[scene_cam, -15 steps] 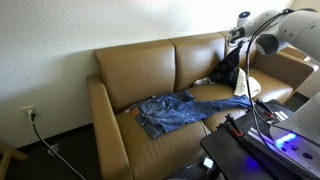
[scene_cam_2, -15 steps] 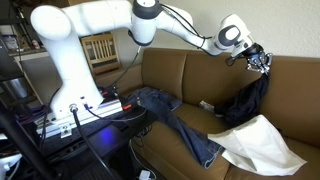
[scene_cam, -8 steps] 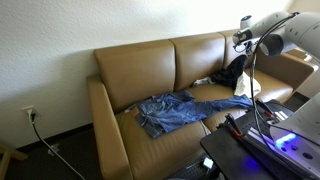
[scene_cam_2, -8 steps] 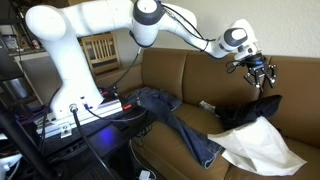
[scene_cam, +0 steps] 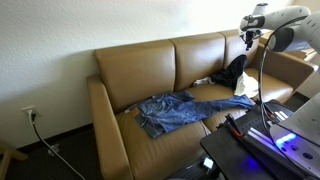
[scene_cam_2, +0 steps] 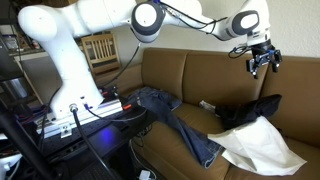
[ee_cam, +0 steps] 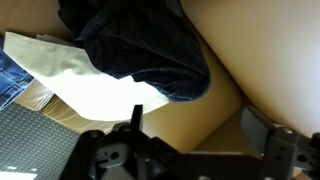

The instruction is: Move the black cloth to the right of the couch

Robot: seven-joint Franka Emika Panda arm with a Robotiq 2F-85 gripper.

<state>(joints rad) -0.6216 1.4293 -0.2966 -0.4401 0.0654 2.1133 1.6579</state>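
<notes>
On the couch [scene_cam: 140,65], one black cloth [scene_cam: 233,71], one jeans [scene_cam: 176,110].

Wrist view: gripper [ee_cam: 198,128] is dark blur along bottom edge, and I can't read fingertip detail. Black cloth [ee_cam: 140,45] cut off by top edge. Jeans [ee_cam: 8,75] show only as sliver at left edge. White cloth [ee_cam: 90,88] meets black cloth, but I can't tell which lies on top.

Exterior views: couch [scene_cam_2: 190,70] cut by right edge. Arm [scene_cam: 285,20] leaves frame at upper right. Gripper [scene_cam: 249,38] jaws wide open in second exterior view. Dark equipment [scene_cam: 250,140] at lower right hides couch's front corner.
</notes>
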